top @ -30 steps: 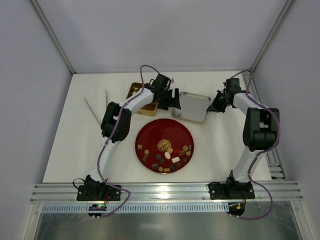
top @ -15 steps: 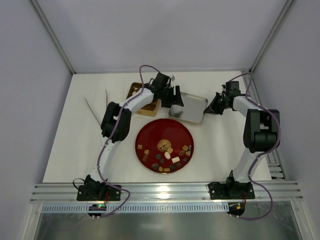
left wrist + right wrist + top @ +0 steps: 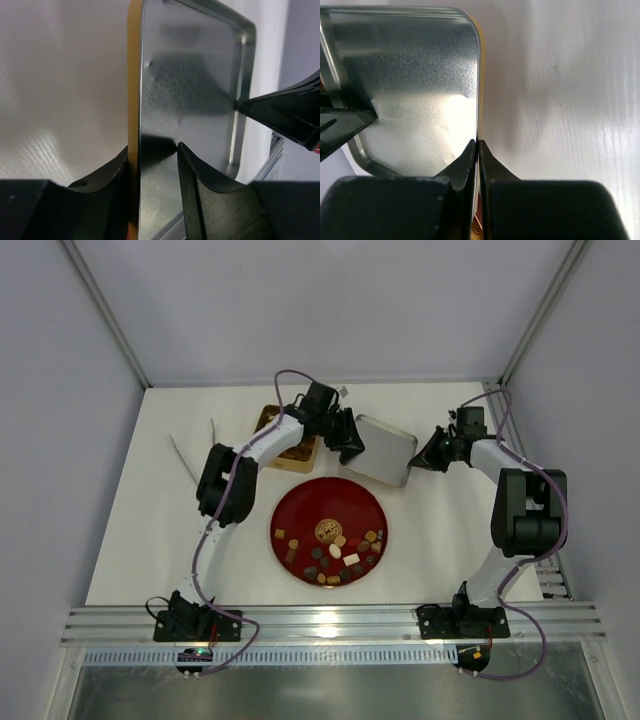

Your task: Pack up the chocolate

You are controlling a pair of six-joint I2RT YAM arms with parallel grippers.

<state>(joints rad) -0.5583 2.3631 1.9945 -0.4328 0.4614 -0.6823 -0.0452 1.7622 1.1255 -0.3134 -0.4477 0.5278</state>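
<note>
Tin lid [image 3: 385, 448] held between both claws, chocolate on the plate.
Right claw [image 3: 478, 142] is pinched tight on the lid's right rim. Left claw [image 3: 152, 150] is part open and straddles the opposite rim; can't tell if it's clamped. The chocolate [image 3: 335, 552] sits loose on the near half of the red plate [image 3: 300, 502], mid-table [image 3: 150, 540]. The gold tin [image 3: 298, 452] is behind the left arm.

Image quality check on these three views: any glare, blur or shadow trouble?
Top external: even, sharp, soft shadows; chocolate on the plate is small but distinct. Left wrist: left end effector dark and out of focus, metal tin shows mottled reflections. Right wrist: blown-out glare patch on the tin floor, right end effector a blurred silhouette.
</note>
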